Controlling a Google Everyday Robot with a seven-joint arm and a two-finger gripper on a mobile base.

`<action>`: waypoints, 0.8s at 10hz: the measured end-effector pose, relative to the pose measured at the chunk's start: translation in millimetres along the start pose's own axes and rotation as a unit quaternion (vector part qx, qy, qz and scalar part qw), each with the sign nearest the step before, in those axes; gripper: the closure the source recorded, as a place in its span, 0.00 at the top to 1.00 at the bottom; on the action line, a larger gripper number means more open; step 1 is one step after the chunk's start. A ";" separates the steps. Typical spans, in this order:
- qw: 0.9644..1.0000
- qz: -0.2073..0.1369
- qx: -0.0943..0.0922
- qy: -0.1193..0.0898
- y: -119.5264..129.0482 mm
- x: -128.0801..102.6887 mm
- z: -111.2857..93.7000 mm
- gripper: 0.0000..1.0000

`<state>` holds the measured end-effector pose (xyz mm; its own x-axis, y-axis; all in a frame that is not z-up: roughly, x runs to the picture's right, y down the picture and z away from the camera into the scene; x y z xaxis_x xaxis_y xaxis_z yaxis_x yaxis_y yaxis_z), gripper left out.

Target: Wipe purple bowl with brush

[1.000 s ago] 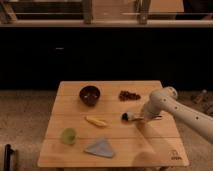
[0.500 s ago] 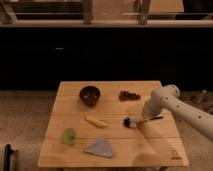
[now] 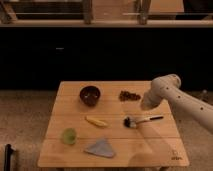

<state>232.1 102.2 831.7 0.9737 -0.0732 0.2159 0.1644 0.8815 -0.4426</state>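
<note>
The purple bowl (image 3: 90, 95) is round and dark and stands at the back left of the wooden table (image 3: 75, 152). The brush (image 3: 141, 120) lies flat on the table right of centre, black bristle head to the left, pale handle pointing right. My gripper (image 3: 146, 104) is at the end of the white arm that comes in from the right. It hangs above the table just behind and to the right of the brush and holds nothing that I can see.
A yellow banana-like piece (image 3: 96, 121) lies in the middle of the table. A small pale green cup (image 3: 69, 135) stands at the front left. A grey-blue cloth (image 3: 100, 148) lies at the front. A cluster of dark brown bits (image 3: 130, 95) lies at the back right.
My gripper has lifted up and back from the brush. The brush now lies free on the table.
</note>
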 end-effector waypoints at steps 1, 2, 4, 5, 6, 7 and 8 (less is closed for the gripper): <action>1.000 -0.002 -0.004 0.006 4.0 4.4 2.2 0.16; 1.000 -0.002 -0.008 0.009 8.2 7.0 4.7 0.25; 1.000 -0.005 -0.016 0.011 13.8 6.9 8.3 0.47; 1.000 -0.004 -0.019 0.012 16.2 9.1 9.4 0.56; 1.000 -0.001 -0.022 0.014 19.5 12.3 11.0 0.65; 1.000 0.001 -0.025 0.015 22.2 14.5 13.1 0.74; 0.999 0.005 -0.029 0.017 24.6 16.5 16.3 0.80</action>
<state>249.6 130.4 838.6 0.9799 -0.0816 0.1823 0.1630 0.8539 -0.4943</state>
